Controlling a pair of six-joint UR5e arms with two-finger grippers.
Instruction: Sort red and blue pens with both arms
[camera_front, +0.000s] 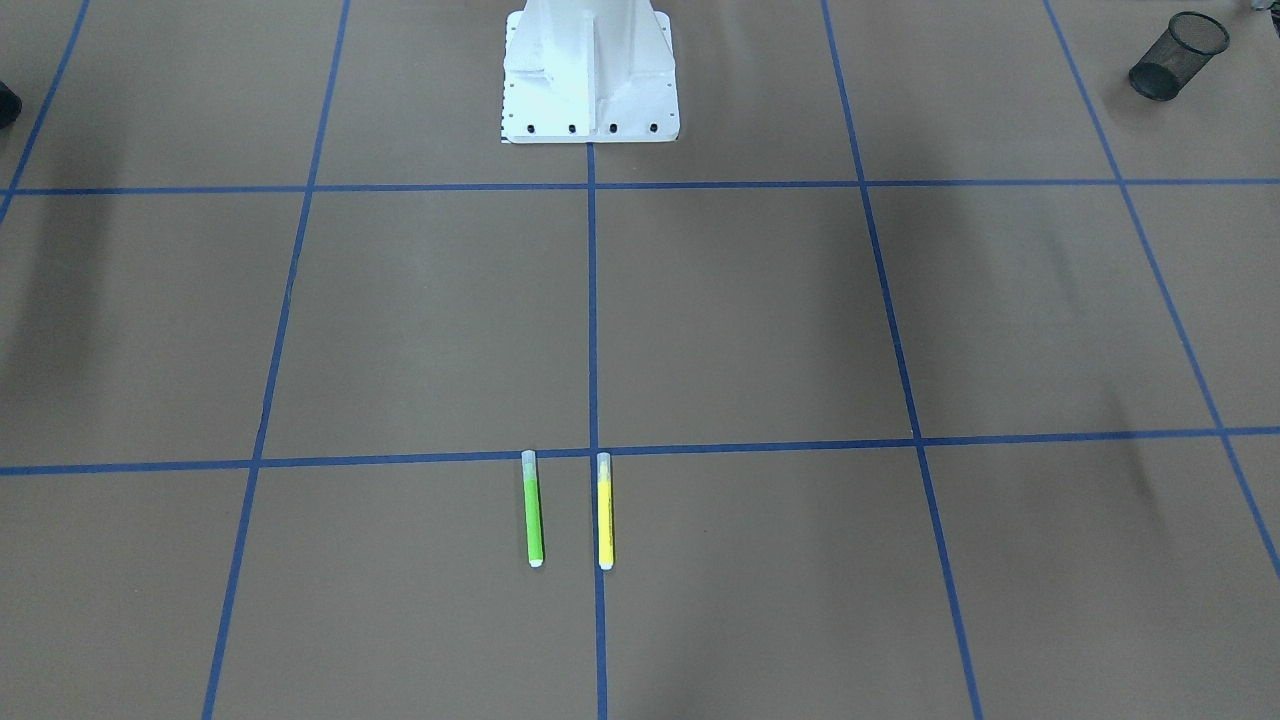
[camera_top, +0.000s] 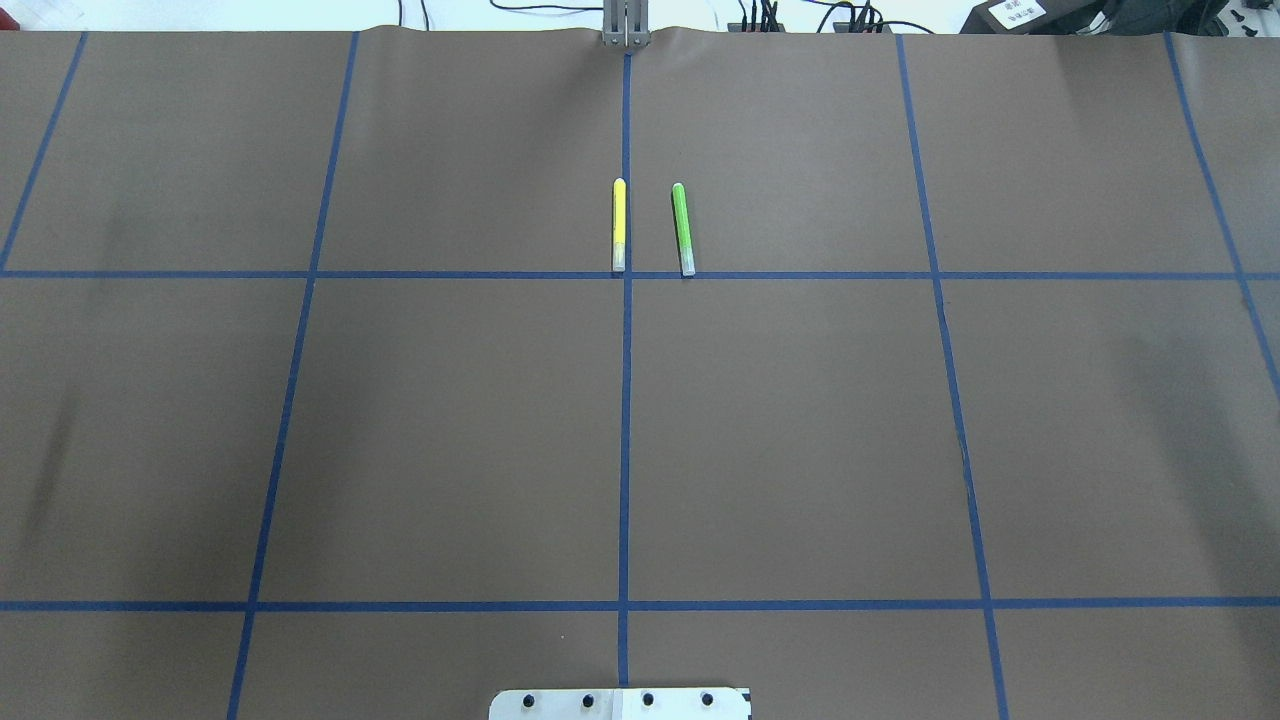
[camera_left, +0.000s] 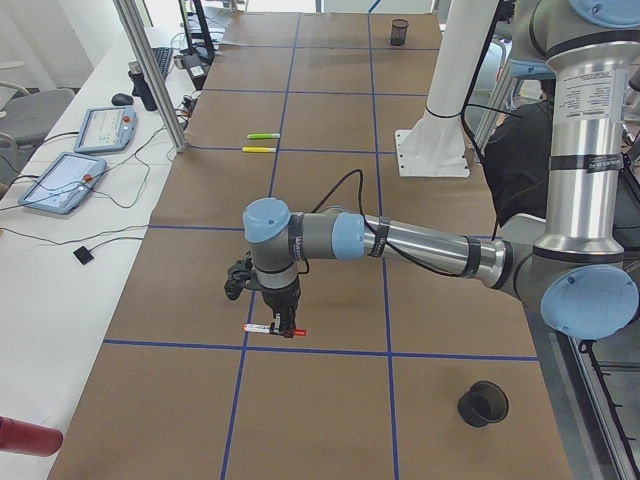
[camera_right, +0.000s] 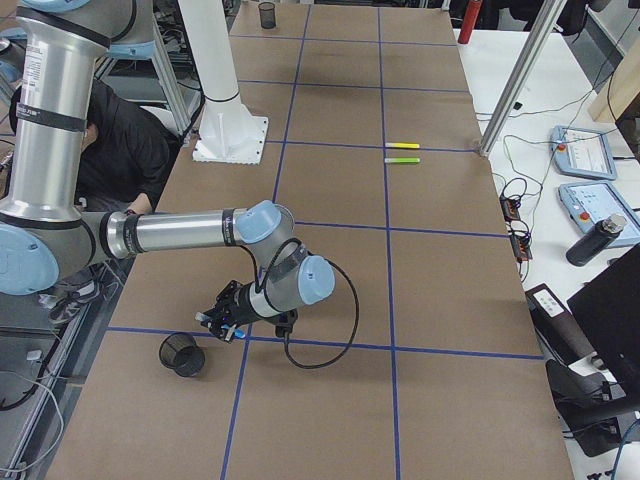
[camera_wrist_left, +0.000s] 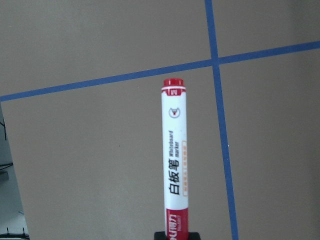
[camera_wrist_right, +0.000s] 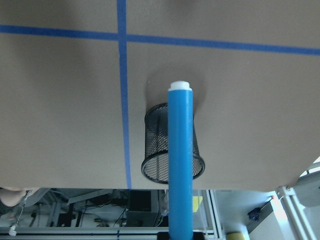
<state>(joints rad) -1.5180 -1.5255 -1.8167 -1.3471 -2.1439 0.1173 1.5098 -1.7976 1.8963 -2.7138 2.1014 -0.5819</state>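
Note:
The red pen (camera_wrist_left: 175, 160), a white-barrelled marker with a red cap and red end, sticks out of my left gripper (camera_wrist_left: 177, 234), which is shut on its capped end. It hangs level well above the brown table (camera_left: 275, 328) beside a blue tape crossing. My right gripper (camera_right: 228, 322) is shut on the blue pen (camera_wrist_right: 180, 165), whose white tip points away from the camera. Right behind this pen in the right wrist view stands a black mesh cup (camera_wrist_right: 155, 150). Neither arm shows in the overhead or front-facing views.
A slim green marker (camera_top: 682, 228) and a slim yellow marker (camera_top: 619, 224) lie side by side at the table's far middle. A second black mesh cup (camera_left: 483, 403) stands near the left arm's base. The white robot pedestal (camera_front: 590, 70) rises at mid-table. Tablets and cables lie along the operators' bench.

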